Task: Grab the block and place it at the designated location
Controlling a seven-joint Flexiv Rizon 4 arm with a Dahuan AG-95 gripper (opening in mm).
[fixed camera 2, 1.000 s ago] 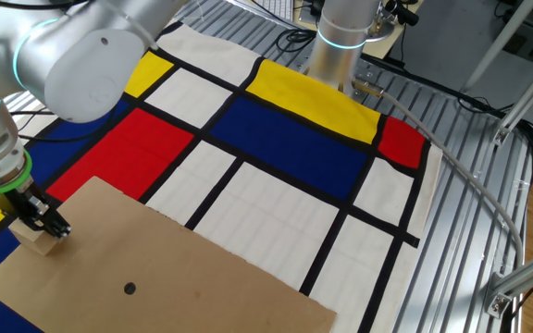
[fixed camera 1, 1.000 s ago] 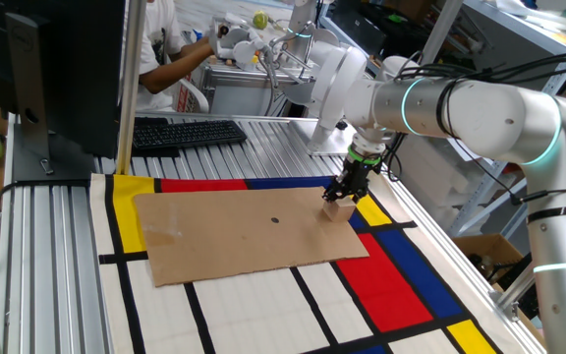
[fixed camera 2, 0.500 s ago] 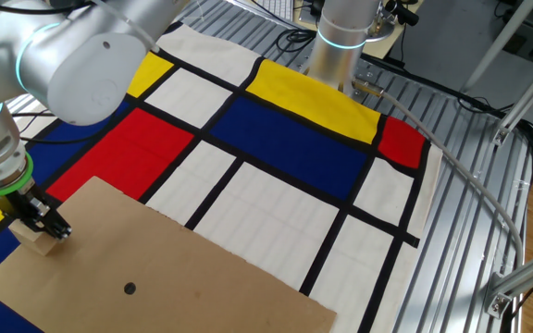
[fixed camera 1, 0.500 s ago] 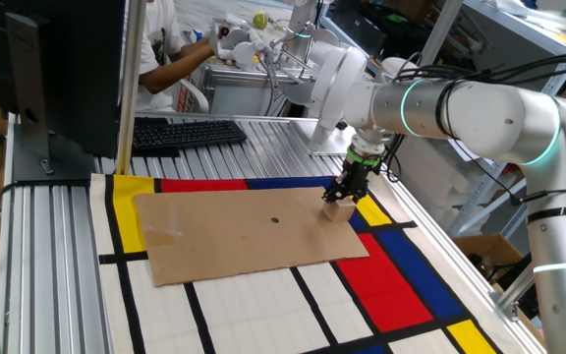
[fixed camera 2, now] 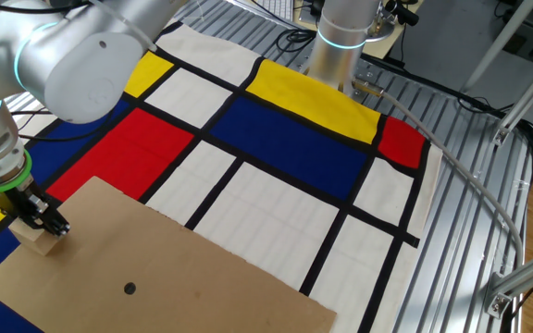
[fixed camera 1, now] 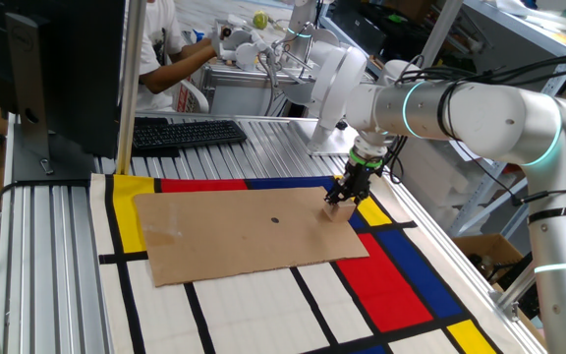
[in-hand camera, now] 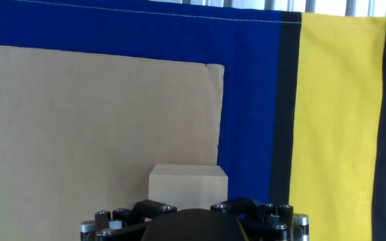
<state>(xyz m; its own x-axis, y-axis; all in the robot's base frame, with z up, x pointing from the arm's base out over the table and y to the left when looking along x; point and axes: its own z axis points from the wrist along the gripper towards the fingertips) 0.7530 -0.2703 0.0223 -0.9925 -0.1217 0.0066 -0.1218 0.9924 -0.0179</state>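
Little has moved since a second ago | designated location (fixed camera 1: 274,220) lies well left of our gripper (fixed camera 1: 341,197) on the cardboard sheet (fixed camera 1: 224,236) | block (fixed camera 1: 338,209) directly beneath it, near the sheet's right corner | grip: cannot tell.

I work in a robotics lab: slotted aluminium worktop (fixed camera 1: 57,246), keyboard (fixed camera 1: 187,132) and monitor (fixed camera 1: 62,69), metal shelving (fixed camera 1: 480,59) behind.

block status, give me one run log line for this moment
gripper at block | grip state unclear | block on cardboard sheet corner | dot uncovered | phase: pre-place
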